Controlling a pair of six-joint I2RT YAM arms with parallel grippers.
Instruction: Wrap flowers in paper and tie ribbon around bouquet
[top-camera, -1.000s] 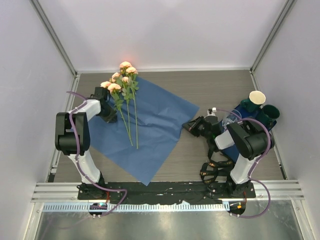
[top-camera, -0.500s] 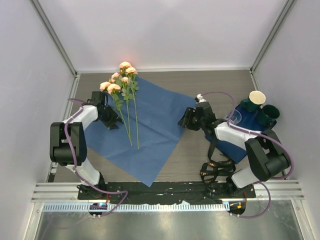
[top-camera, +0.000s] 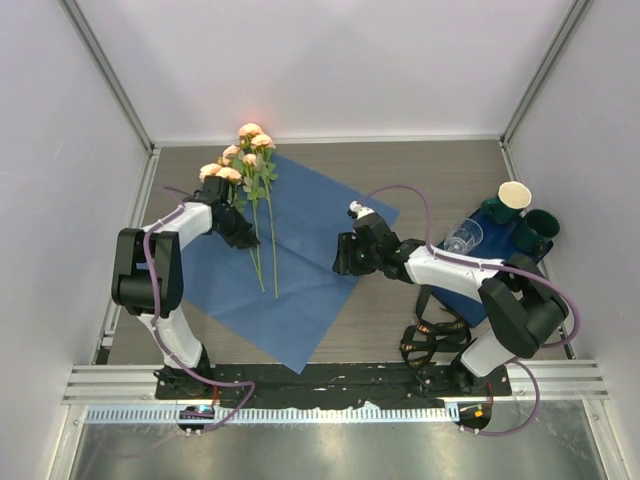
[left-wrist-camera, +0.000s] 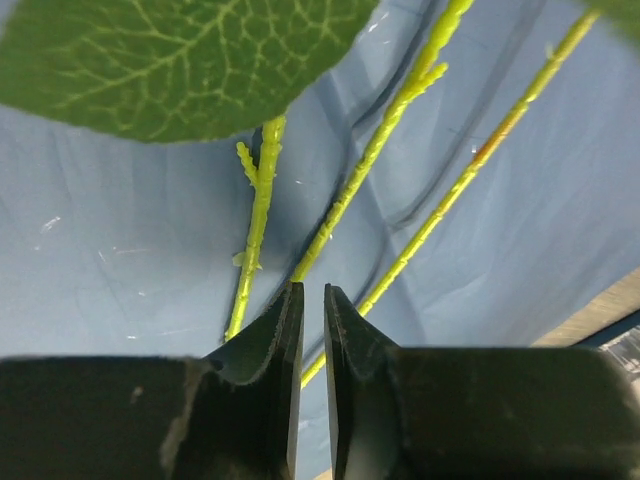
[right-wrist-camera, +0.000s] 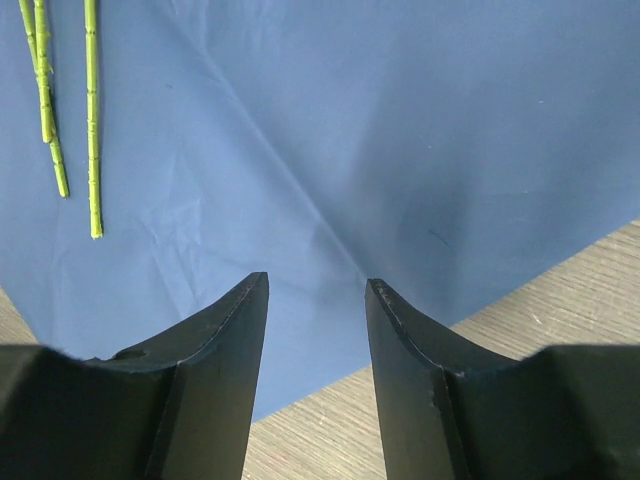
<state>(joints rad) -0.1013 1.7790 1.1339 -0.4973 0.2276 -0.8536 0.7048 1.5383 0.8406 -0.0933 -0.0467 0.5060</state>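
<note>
No words, numbers, labels or signs could be read in any of the views.

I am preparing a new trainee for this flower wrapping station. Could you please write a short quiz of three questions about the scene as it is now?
1. True or false: the flowers lie on the paper.
2. Choose one. The right hand is: A) shut on the paper; B) open and empty; C) holding a stem.
3. Fill in: the blooms point to the ___ edge of the table.

Key: 1 true; 2 B; 3 far.
</note>
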